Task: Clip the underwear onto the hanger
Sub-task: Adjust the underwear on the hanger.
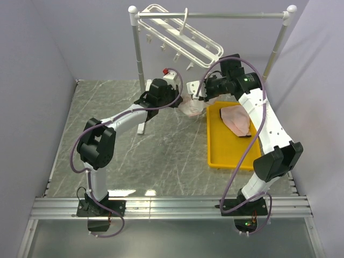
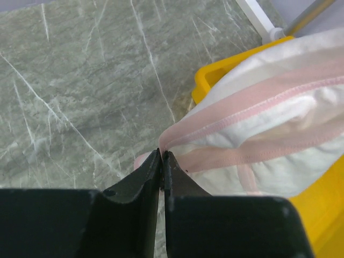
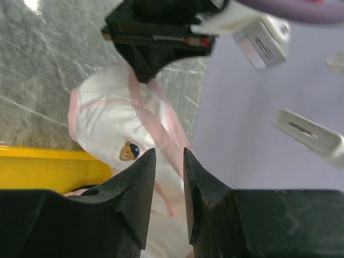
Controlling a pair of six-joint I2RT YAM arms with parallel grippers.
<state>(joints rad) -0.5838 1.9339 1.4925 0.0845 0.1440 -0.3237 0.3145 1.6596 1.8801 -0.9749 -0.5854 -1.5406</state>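
Table (image 1: 161, 156): flat grey slab w/ white marble-like veining, matte.

Rail stand (image 1: 215, 15) at the far edge: thin grey tubes, round white ball ends.

Hanger (image 1: 183, 37) hooked over the rail, tilted: white plastic, oblong frame of parallel bars. Small white clips (image 1: 163, 47) dangle under it in a row.

Left arm (image 1: 115, 121) & right arm (image 1: 263, 113): white shells, black joints, purple cables looping alongside. Both reach in toward the middle, under the hanger.

Tray (image 1: 209, 140): bright yellow plastic, rectangular, low rim, on the table's right side. Other underwear (image 1: 236, 119) lies inside it, pale pink, soft & crumpled.

Underwear (image 1: 192, 109) hangs in the air just off the tray's far-left corner, btwn the two grippers. Thin white fabric w/ pale pink stitched bands (image 2: 269, 140), bunched in soft folds.

Left gripper (image 2: 162, 153): black wedge-shaped jaws clenched on the tip of a pink band, fabric trailing away from them.

Right gripper (image 3: 170, 153): black jaws stand a narrow slit apart, right up against the same underwear, pink band showing in the slit. Can't tell if it's pinched or just behind.

Small brown bear print (image 3: 127, 151) on the white part, near a pink edge.
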